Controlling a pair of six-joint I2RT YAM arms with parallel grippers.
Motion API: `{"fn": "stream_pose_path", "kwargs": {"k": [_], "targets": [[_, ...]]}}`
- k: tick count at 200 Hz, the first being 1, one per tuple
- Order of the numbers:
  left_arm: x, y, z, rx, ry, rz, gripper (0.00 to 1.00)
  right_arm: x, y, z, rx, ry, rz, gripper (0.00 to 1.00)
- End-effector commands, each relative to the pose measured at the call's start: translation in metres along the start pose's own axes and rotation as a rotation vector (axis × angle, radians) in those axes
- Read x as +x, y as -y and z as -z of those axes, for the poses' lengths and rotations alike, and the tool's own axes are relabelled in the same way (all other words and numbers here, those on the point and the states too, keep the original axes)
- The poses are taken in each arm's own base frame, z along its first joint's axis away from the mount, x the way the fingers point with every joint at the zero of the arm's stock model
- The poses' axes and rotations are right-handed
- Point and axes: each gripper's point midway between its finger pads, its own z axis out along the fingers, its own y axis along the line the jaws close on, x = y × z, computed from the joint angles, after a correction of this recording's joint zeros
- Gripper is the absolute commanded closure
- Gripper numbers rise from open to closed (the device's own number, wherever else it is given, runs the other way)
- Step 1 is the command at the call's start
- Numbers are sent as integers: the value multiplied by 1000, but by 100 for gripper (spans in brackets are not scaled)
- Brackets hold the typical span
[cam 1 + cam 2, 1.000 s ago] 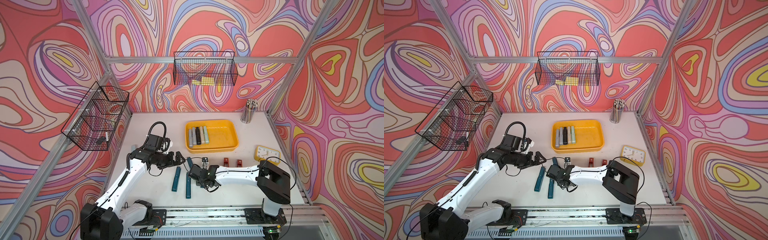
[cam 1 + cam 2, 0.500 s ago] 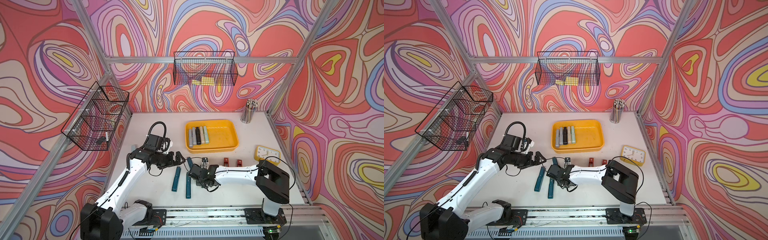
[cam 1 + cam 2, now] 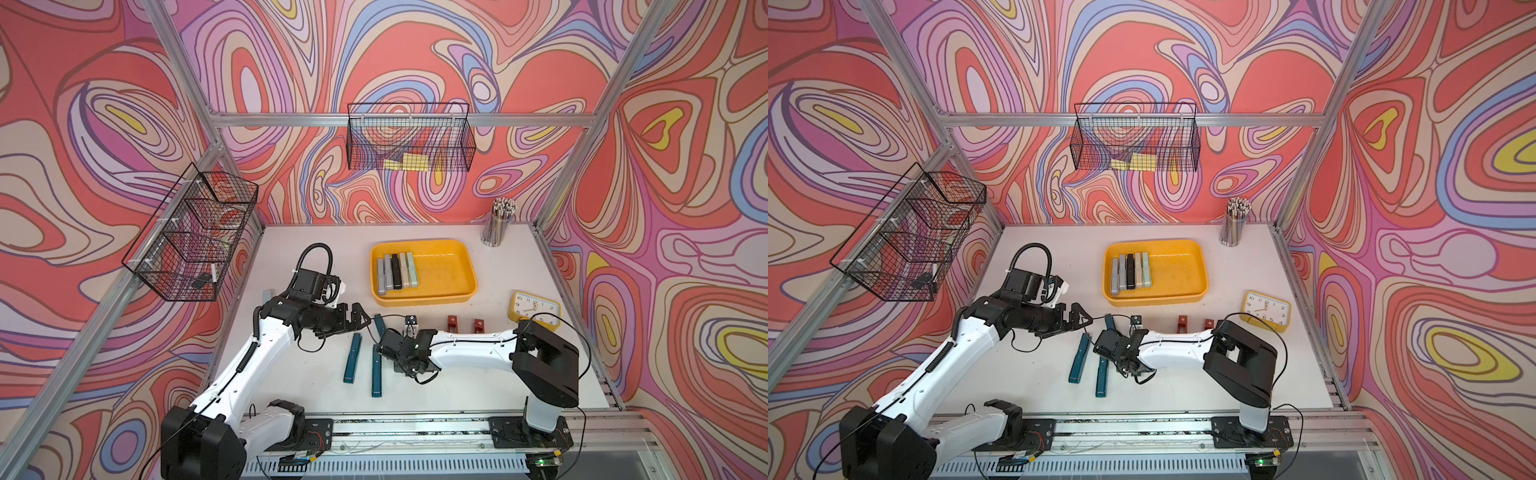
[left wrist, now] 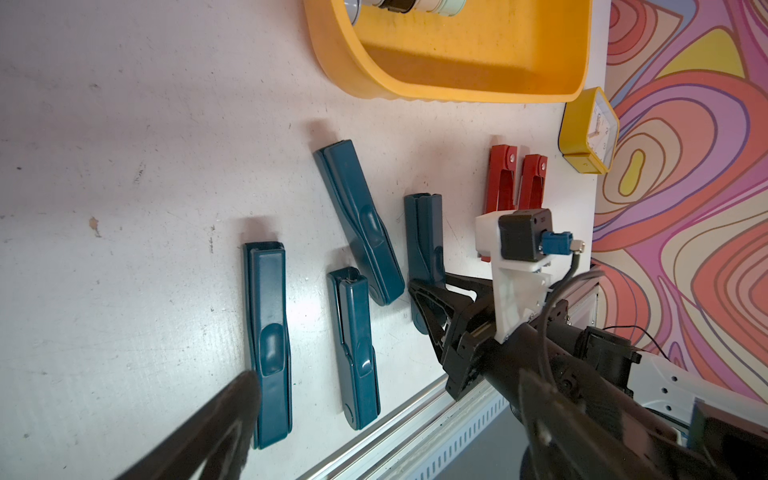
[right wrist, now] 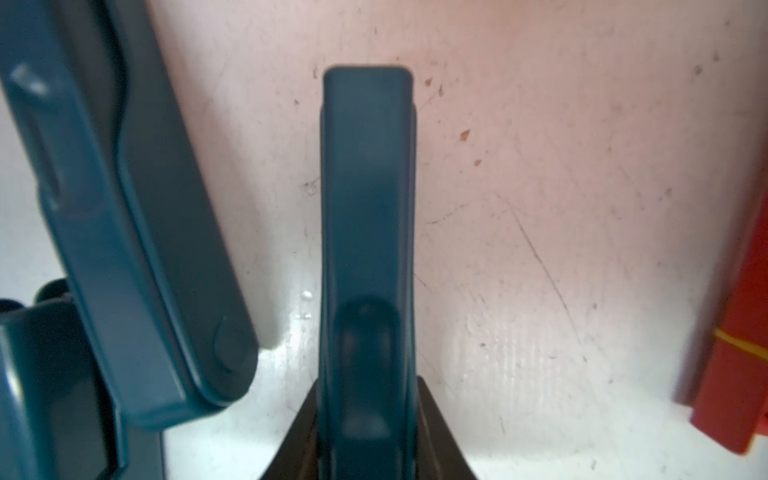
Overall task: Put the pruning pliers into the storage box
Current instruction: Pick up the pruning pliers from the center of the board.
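**Grasp stage, seen from the near edge of the table.** The right gripper (image 3: 381, 348) is reaching leftward, low over the table. Its jaws are clamping the flanks of one teal plier (image 4: 423, 237). This plier is lying flat near the table's middle, on the near side of the yellow storage box (image 3: 424, 300) and just left of the two red pliers (image 3: 452, 325). In the right wrist view the bar is sitting centred between the jaws, gripped toward its dimpled end. The left gripper (image 3: 359, 319) is hovering just to the left, jaws wide apart and holding nothing. Three other teal pliers (image 3: 352, 358) are lying nearby. Five pliers (image 3: 397, 272) are already lying side by side at the left end of the box.

To do this step well, the grip should stay square and firm. The lift should go straight up before any travel, because a slanted teal neighbour is lying just beside the held bar and the open left jaws are close. Being held off-centre, the bar may droop, so a slow carry and a set-down parallel to the row seem wise.

Against the frame of a second ago, the right jaws are standing narrower. Both arms and every loose plier are keeping their places.
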Motion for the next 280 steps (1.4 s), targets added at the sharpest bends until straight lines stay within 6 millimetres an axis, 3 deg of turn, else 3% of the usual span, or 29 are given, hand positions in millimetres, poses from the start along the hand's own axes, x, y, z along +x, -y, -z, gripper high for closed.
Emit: {"fn": "stream_pose_path", "kwargs": {"k": [1,72,128,161,227,280], "targets": [[0,1,-1,10,-1,-3,1,-5,11,8,26,26,-8,100],[-26,10,-13,32,1,2,1,-30,30,51,15,97,7,100],[-61,20,-9,21,83,12,1,-71,49,69,-20,91,6,100],[-79,25,-8,19,119,29,1,-111,60,74,-67,92,19,100],[-115,24,-23,1,161,75,1,-196,70,63,-130,104,87,100],[-145,27,-35,-6,185,71,1,-235,84,35,-150,111,88,100]]}}
